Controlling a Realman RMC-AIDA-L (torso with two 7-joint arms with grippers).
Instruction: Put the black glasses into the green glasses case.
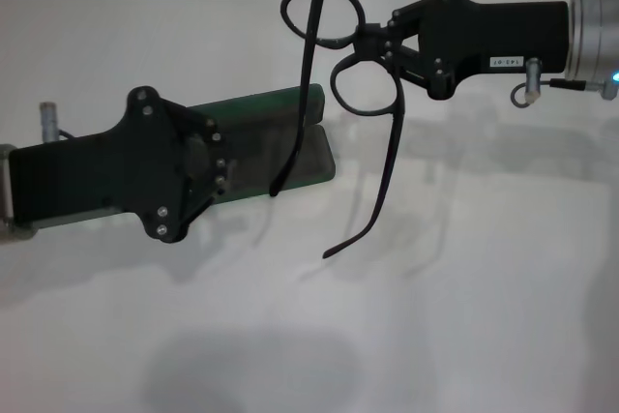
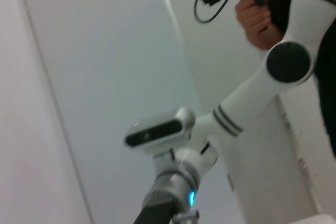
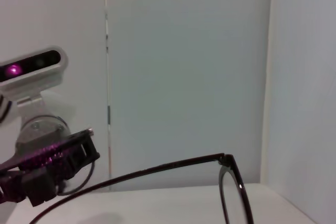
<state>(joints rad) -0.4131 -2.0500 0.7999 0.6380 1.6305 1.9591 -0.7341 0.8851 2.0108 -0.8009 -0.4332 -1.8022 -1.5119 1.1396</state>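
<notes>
Head view: right gripper (image 1: 375,48) up over the white table (image 1: 464,316), fingers pinched tight on the bridge of the black glasses (image 1: 340,94), between the two lenses. Glasses lifted clear of the table, frame front turned on edge, both temple arms unfolded and hanging down; one arm's tip over the green glasses case (image 1: 290,137), the other dangling further out toward the camera, tip over bare table just beside the case.

Case mid-left in head view, lying open w/ grey lining showing; near end covered by the left gripper (image 1: 218,166). Left gripper raised at the case, body overlapping it; fingers closed or nearly so, can't tell whether gripping anything.

Right wrist view: one lens rim and one long temple arm of the glasses (image 3: 227,174) in close, left arm's wrist camera (image 3: 31,66) beyond, white wall behind.

Left wrist view: pointed away from the table; right arm's wrist camera (image 2: 157,131) and white arm links, plus a person's hand (image 2: 255,20) holding a black device w/ cable in the background.
</notes>
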